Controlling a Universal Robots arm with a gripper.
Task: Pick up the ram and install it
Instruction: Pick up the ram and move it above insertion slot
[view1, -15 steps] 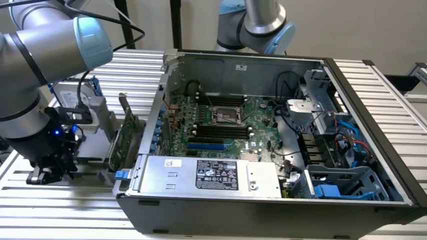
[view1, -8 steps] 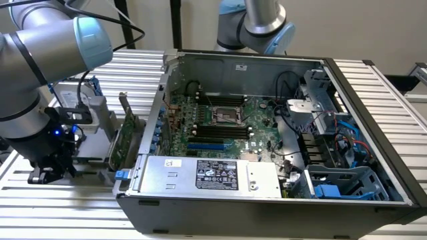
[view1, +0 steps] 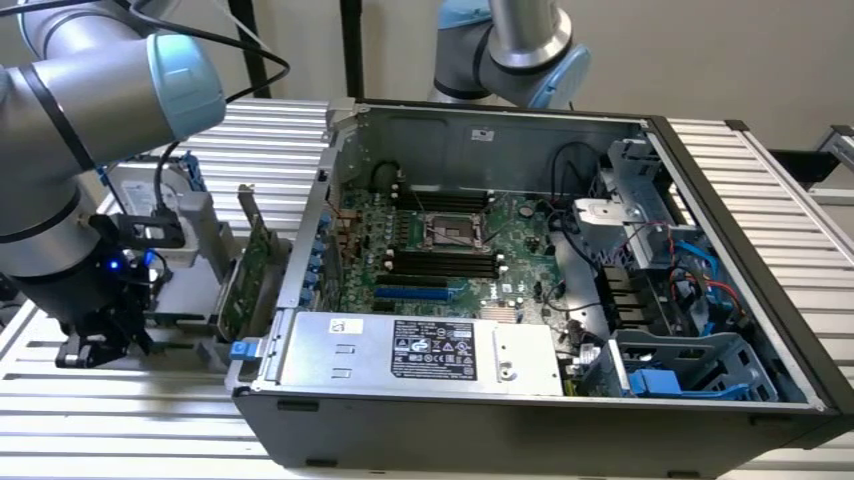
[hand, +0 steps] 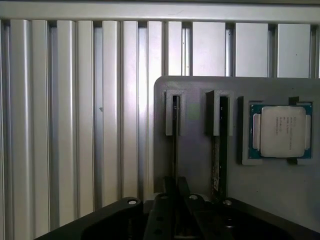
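The tool (hand: 175, 186) is sitting low at the gray holder (hand: 195, 160) on the slatted surface (hand: 75, 125), over the middle of the ram (hand: 175, 140). The ram is standing on edge in its slot, beside a second stick (hand: 216, 160) and the processor (hand: 281, 131). Whether the tool is gripping, I cannot tell.

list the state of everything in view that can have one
computer case: lying on its side, panel off, inside exposed
ram stick: standing on edge in a slot of the grey holder, outside the case
second stick: on edge in the neighbouring slot
processor chip: lying flat in its recess on the holder
expansion card: upright beside the case
gripper: lowered at the first ram stick's slot
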